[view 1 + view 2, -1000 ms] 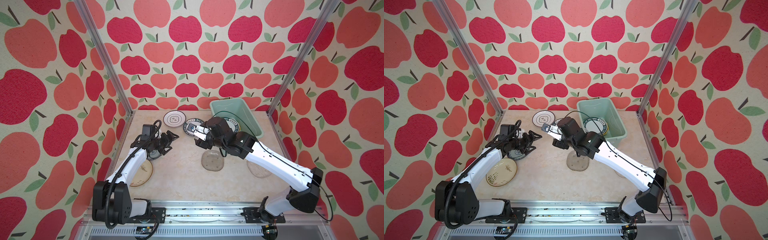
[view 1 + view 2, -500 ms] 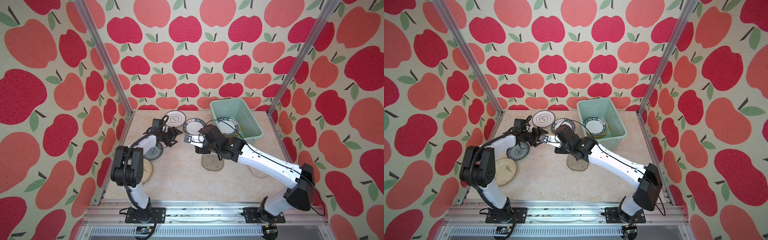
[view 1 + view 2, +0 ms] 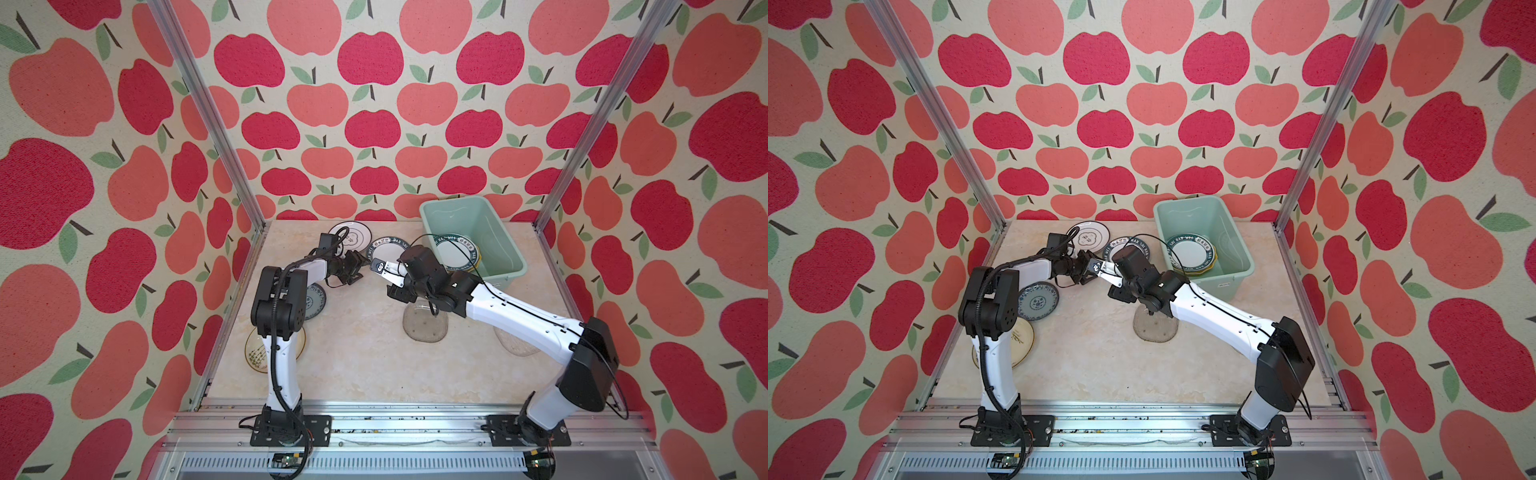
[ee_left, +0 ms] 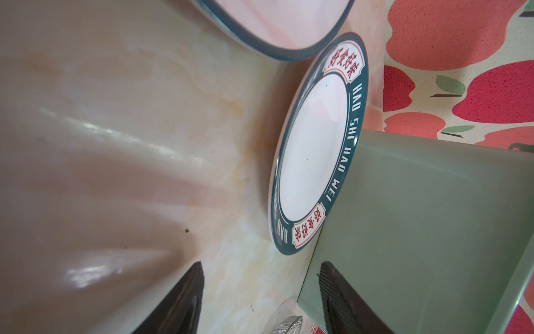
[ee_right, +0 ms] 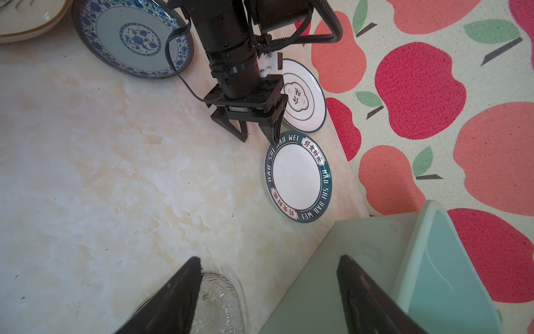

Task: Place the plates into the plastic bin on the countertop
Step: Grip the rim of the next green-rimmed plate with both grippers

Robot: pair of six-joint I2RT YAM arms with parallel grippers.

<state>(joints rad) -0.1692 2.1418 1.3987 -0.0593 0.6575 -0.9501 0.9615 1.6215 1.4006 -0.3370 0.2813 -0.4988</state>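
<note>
A robot test booth dressed as a kitchen corner: apple-print panels (red and coral fruit on cream) stand between bare aluminium posts, and the marble-look countertop ends at a metal rail where the left arm and right arm are bolted.

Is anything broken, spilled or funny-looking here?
No, nothing stands out. The lettered plate, blue-patterned plate and glass plate lie flat on the countertop, and the plastic bin stands upright with plates inside.
</note>
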